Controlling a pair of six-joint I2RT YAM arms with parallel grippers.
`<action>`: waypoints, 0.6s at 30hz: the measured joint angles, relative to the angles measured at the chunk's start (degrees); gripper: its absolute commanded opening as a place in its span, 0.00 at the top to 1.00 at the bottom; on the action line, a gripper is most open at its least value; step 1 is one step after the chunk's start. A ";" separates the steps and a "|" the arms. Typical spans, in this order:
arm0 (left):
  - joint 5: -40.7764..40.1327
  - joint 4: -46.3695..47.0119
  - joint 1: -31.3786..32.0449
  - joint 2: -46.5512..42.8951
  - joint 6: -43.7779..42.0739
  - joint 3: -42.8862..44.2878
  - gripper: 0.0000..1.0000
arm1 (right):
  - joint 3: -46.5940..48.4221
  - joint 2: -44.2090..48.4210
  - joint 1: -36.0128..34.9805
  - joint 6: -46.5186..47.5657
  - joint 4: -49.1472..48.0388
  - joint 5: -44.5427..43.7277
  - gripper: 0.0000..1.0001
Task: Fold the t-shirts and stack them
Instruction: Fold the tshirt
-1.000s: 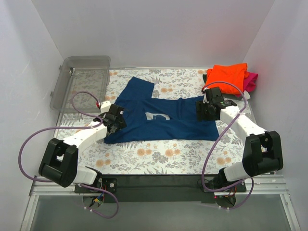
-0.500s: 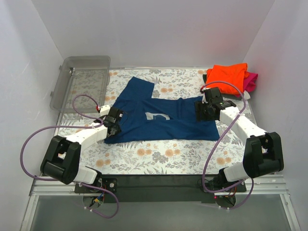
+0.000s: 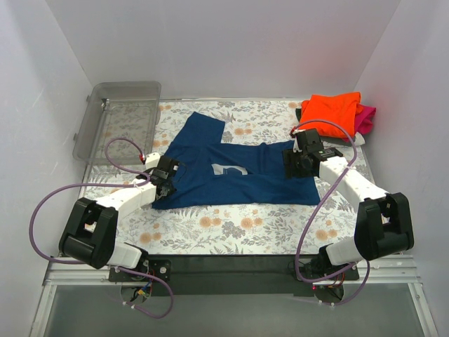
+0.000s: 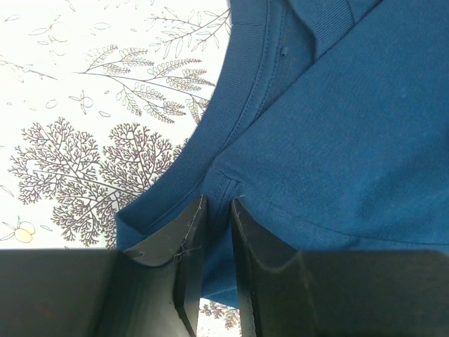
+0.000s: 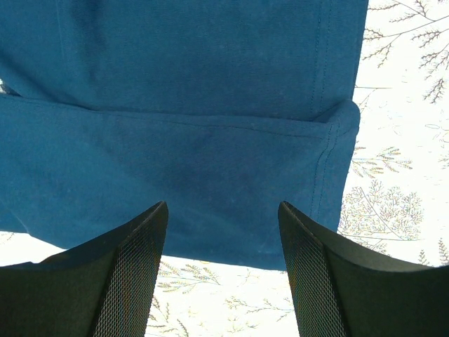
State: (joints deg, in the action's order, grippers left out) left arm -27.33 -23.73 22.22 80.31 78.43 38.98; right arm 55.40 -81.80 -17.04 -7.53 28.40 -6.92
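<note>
A navy blue t-shirt (image 3: 231, 179) lies partly folded across the flowered table, its pale chest print (image 3: 228, 169) facing up. At its left end, by the collar (image 4: 231, 105), my left gripper (image 3: 163, 184) has its jaws pinched together on a ridge of navy cloth (image 4: 219, 210). My right gripper (image 3: 291, 163) stands open over the shirt's right end. The near folded edge lies between its spread fingers (image 5: 133, 260), which do not touch the cloth. A folded orange t-shirt (image 3: 333, 109) sits on a magenta one (image 3: 366, 118) at the back right.
A clear plastic bin (image 3: 119, 119) leans at the back left corner. White walls close the table on three sides. Purple cables loop off both arms. Bare flowered tabletop (image 3: 231, 225) runs along the near side of the shirt.
The left gripper's jaws have closed onto the navy cloth beside the collar, and the arm has shifted slightly. The right arm has edged a little to the left, jaws unchanged.
</note>
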 measured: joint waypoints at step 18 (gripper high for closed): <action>-1.16 0.44 -0.35 -0.63 -0.07 0.00 1.00 | 0.00 -0.11 -0.63 0.02 0.00 -0.63 0.43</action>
State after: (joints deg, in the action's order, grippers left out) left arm -28.49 -23.29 21.87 79.68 78.37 38.98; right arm 55.40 -81.91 -17.67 -7.51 28.40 -7.55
